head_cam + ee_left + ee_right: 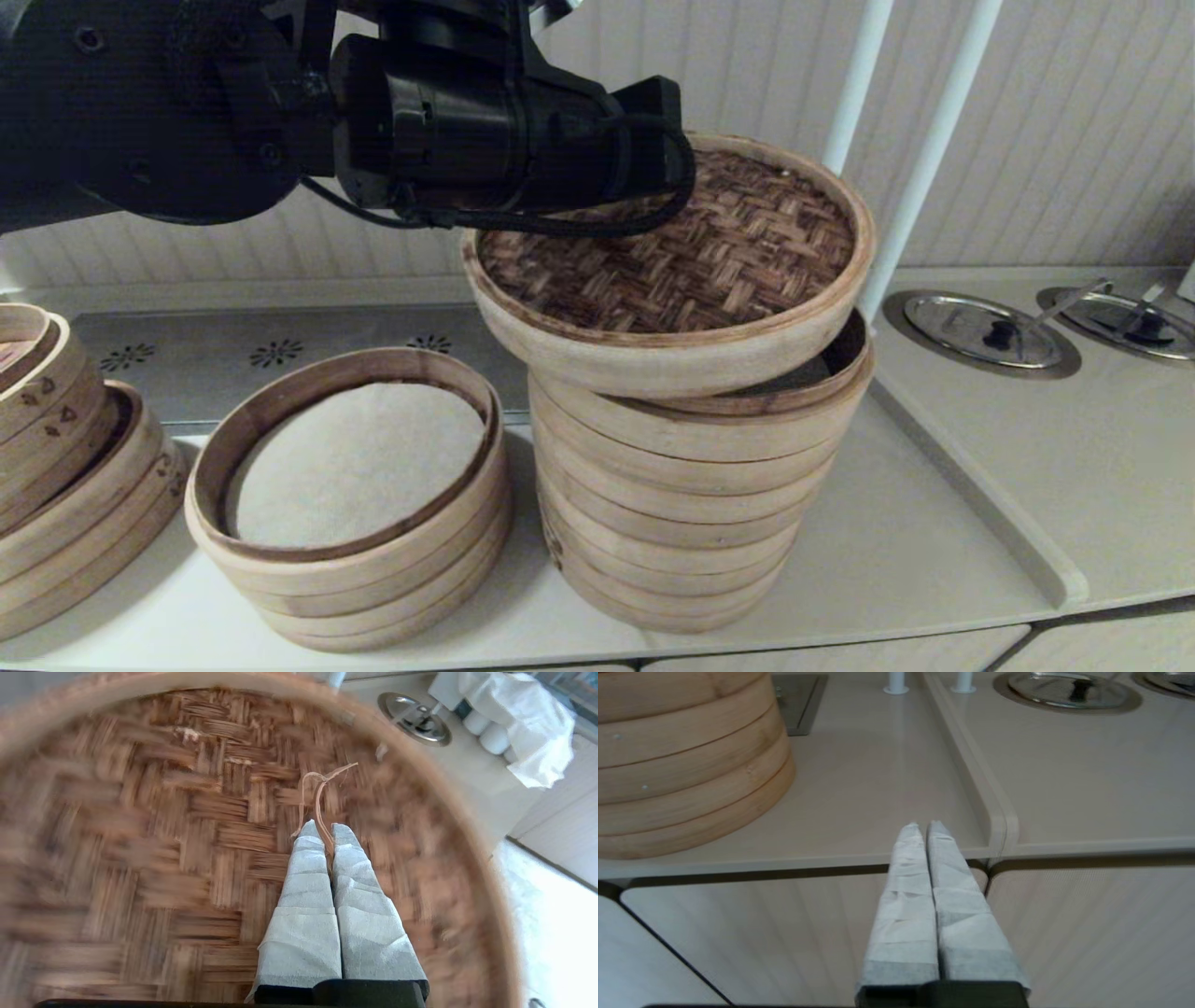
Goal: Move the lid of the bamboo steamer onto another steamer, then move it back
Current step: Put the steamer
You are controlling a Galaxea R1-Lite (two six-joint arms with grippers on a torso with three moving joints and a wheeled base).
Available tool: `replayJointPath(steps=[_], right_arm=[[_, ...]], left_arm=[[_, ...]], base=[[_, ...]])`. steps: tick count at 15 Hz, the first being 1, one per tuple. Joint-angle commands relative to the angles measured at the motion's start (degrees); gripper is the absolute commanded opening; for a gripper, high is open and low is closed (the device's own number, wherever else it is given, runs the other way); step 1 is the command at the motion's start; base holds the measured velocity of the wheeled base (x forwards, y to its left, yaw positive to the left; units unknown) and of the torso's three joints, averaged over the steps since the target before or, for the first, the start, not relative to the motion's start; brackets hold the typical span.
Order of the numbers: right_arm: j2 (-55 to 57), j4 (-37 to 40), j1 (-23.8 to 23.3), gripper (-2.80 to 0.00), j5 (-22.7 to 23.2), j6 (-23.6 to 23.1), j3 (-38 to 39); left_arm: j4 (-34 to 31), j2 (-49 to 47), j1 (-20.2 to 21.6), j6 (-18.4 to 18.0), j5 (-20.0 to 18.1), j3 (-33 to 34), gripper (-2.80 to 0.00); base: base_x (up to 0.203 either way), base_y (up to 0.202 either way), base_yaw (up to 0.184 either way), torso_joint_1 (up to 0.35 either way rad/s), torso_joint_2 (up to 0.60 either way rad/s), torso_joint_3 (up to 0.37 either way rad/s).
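Hanging tilted above the tallest steamer stack (681, 504), the bamboo steamer lid (672, 252) overlaps its open top, one edge raised; the left arm reaches over it, beside the shorter stack (355, 504) on the surface (896, 560).

Left wrist view: the left pincer (325, 830) is pinched on the lid's thin loop (320, 793).

Right wrist view: the right pincer (923, 828), fingers together and empty, sits off the surface's front edge.

My head view looks forward and down at the counter (934, 551) from above. My left wrist view hangs very close over the bamboo steamer lid (163, 858), also in the head view. My right wrist view sits low before the counter's front edge, facing its back wall.
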State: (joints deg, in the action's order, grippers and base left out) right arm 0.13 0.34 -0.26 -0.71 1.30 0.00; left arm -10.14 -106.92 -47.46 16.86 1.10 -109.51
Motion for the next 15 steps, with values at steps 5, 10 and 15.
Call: replayJointPath(steps=[5, 10, 15], right_arm=[[-0.05, -0.07, 0.08, -2.80, 0.00, -0.07, 0.09], [-0.05, 0.01, 0.08, -2.80, 0.00, 0.02, 0.09], [0.00, -0.07, 0.08, -2.80, 0.00, -0.08, 0.09]], left_arm=[[-0.92, 0.22, 0.00, 0.10, 0.13, 0.00, -2.80], [-1.11, 0.22, 0.00, -0.07, 0.13, -0.18, -2.80], [-1.19, 0.14, 0.00, -0.16, 1.71, -0.09, -2.80]], base=[[0.000, 0.000, 0.000, 0.000, 0.00, 0.000], [0.000, 0.000, 0.000, 0.000, 0.00, 0.000], [0.000, 0.000, 0.000, 0.000, 0.00, 0.000]])
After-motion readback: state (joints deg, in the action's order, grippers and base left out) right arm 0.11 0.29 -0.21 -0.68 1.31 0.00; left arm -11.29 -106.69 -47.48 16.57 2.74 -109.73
